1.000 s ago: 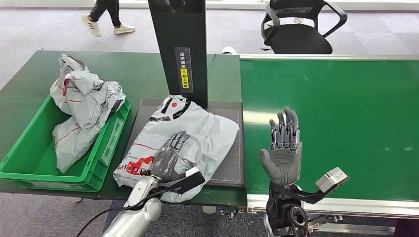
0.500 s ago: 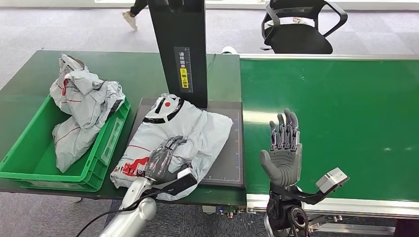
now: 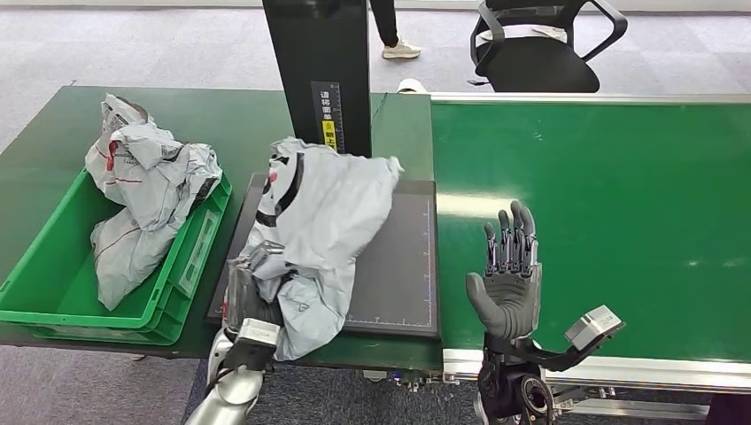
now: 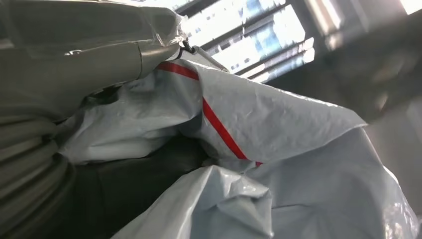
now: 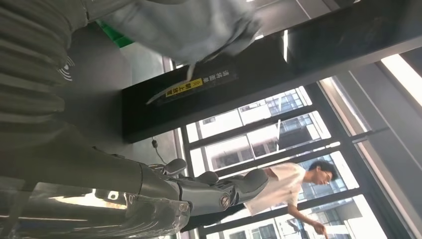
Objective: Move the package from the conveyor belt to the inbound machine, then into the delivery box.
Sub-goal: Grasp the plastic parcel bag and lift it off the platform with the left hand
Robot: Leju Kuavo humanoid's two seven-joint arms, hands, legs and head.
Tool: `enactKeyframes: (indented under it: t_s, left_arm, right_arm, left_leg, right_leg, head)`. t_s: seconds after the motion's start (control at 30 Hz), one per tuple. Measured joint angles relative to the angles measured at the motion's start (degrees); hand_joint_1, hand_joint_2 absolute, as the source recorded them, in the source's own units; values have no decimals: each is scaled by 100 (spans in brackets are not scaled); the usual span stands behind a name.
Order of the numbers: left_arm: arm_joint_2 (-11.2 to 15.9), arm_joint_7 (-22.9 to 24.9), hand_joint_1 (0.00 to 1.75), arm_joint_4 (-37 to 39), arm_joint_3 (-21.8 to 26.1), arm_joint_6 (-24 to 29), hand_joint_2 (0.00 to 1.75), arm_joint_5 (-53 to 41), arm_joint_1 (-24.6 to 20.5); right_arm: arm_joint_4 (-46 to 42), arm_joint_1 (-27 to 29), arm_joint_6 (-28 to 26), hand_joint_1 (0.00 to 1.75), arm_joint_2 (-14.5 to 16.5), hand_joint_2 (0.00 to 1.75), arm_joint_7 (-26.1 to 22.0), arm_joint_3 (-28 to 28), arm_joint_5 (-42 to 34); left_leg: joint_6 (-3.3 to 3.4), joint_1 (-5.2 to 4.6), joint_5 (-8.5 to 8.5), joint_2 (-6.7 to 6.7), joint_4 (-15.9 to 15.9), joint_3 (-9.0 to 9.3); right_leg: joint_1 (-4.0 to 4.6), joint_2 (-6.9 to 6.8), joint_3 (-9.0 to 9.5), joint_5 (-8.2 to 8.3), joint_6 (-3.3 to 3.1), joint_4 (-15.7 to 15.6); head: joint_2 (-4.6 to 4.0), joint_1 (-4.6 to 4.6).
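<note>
L hand (image 3: 251, 297): nearest pkg, fingers closed round its lower end, holding it
R hand (image 3: 507, 283): fingers spread, upright, holds nothing, over conveyor belt (image 3: 620, 195) edge, well apart from pkg
Package (image 3: 323, 212): grey poly bag, lifted off inbound machine (image 3: 394, 266) plate, long axis runs from fingers up and away toward the black post
Delivery box (image 3: 53, 301): green crate on table, left of L hand, near; holds other bags
Next, prob: swing pkg left, over crate rim

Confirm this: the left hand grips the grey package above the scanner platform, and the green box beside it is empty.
Not quite. The left hand does grip the grey package above the scanner platform, but the green box is not empty: the head view shows other grey packages piled in it.
</note>
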Motion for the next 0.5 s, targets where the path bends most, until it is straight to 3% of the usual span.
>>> enactKeyframes:
  t_s: [0.33, 0.5]
  left_arm:
    - [242, -4, 172, -2302, -264, -123, 175, 1598, 403]
    - [237, -4, 171, -3324, 297, -845, 175, 2239, 506]
  right_arm:
    - [0, 25, -53, 0, 0, 175, -6, -48, -10]
    - [-3, 80, -79, 0, 0, 175, -14, -98, -20]
  left_leg:
    - [0, 0, 0, 0, -1, -5]
    - [0, 0, 0, 2, -1, -7]
  right_leg:
    - [0, 0, -3, -1, 0, 0]
    - [0, 1, -7, -1, 0, 0]
  head:
    - [0, -1]
    - [0, 0]
